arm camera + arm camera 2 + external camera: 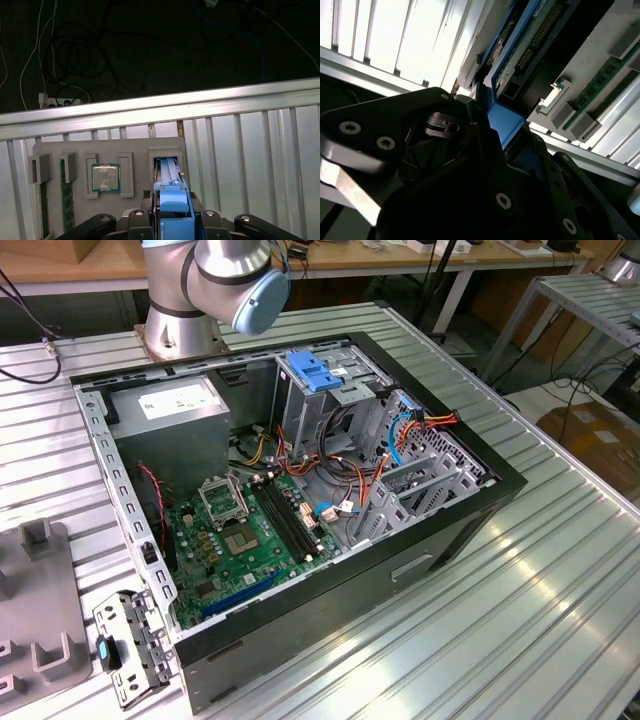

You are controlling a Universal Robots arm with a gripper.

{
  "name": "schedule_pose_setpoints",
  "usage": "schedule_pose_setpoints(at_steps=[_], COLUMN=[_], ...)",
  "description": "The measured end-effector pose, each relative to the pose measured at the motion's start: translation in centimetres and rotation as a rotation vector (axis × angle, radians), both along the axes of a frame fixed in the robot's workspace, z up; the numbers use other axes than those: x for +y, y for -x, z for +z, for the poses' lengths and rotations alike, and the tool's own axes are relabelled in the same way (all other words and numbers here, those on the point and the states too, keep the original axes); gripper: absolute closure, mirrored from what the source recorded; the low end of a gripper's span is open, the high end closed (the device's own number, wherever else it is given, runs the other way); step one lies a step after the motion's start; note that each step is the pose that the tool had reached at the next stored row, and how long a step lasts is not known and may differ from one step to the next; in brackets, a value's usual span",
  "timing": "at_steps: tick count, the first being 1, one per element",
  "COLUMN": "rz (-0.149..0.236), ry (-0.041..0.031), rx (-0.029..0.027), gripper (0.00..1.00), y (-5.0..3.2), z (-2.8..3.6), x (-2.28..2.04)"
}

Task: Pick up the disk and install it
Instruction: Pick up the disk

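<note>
Pincer (174, 225), black and angular, tight on the flat disk (172, 197) by its blue plastic rail.

We see an open computer case (330, 625) lying on its side on a ribbed metal table (540, 580). Inside the case sit a green motherboard (240, 540), a grey power supply (170, 415) and a drive cage topped by a light-blue latch plate (315, 372), with red and orange cables (437, 421) beside it. Behind the case stands the robot arm's base (185, 330). Just off the case's corner nearest us, toward the exterior view's left, lie a metal bracket (130, 645) and a grey tray (40, 610)
</note>
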State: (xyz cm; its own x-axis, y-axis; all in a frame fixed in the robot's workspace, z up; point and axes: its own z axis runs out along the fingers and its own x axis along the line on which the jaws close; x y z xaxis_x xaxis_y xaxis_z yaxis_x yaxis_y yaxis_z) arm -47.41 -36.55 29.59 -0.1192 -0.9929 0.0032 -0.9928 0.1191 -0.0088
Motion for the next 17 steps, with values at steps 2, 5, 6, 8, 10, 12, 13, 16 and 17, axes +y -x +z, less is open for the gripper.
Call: schedule_pose_setpoints(at_steps=[2, 5, 6, 8, 10, 12, 13, 16, 17], rz=[0.000, 0.000, 0.001, 0.022, 0.061, 0.097, 0.104, 0.107, 0.107], ry=[0.0000, 0.0001, 0.0001, 0.0001, 0.0001, 0.0001, 0.0001, 0.0000, 0.0001], rx=[0.0000, 0.0000, 0.0000, -0.0002, -0.0001, -0.0001, 0.0000, -0.0001, 0.0000], gripper=[0.63, 0.63, 0.63, 0.63, 0.63, 0.63, 0.63, 0.63, 0.63], y=[0.00, 0.00, 0.00, 0.00, 0.00, 0.00, 0.00, 0.00, 0.00], z=[0.00, 0.00, 0.00, -0.01, -0.01, -0.01, 0.00, -0.01, 0.00], x=[0.00, 0.00, 0.00, 0.00, 0.00, -0.01, -0.01, -0.01, -0.01])
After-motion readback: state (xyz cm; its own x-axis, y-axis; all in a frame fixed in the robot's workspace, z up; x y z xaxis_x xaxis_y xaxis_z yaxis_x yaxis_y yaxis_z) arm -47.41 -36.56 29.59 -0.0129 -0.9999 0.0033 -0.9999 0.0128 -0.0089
